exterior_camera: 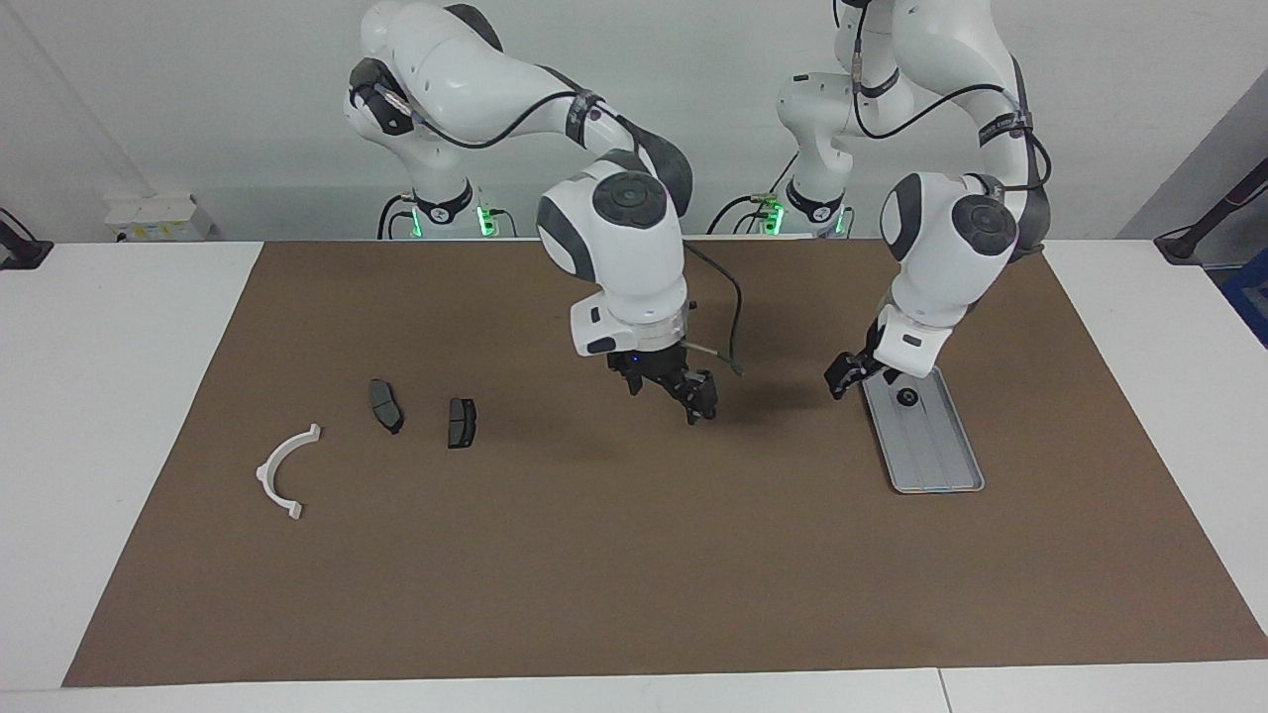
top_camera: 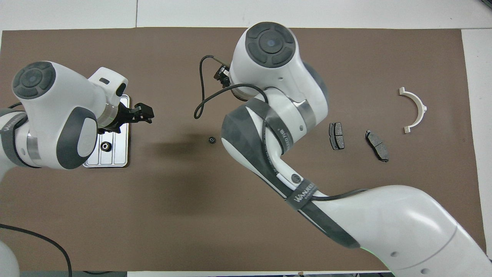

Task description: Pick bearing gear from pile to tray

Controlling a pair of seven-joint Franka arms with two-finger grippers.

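The silver tray [exterior_camera: 936, 465] [top_camera: 117, 152] lies toward the left arm's end of the mat. One small black bearing gear [exterior_camera: 904, 397] [top_camera: 104, 146] rests on it. Another bearing gear [top_camera: 211, 140] lies on the bare mat mid-table; in the facing view the right gripper's fingers cover it. My right gripper [exterior_camera: 672, 394] hangs open and empty high above the mat. My left gripper [exterior_camera: 850, 376] [top_camera: 141, 114] is open and empty over the mat, beside the tray's edge. The pile's white half-ring bracket [exterior_camera: 282, 470] [top_camera: 417, 109] and two dark brake pads [exterior_camera: 385, 405] [exterior_camera: 461, 423] lie toward the right arm's end.
A brown mat [exterior_camera: 594, 574] covers the table's middle, with white table edge around it. In the overhead view the right arm's wrist and forearm cover much of the centre, and the left arm's wrist hides part of the tray.
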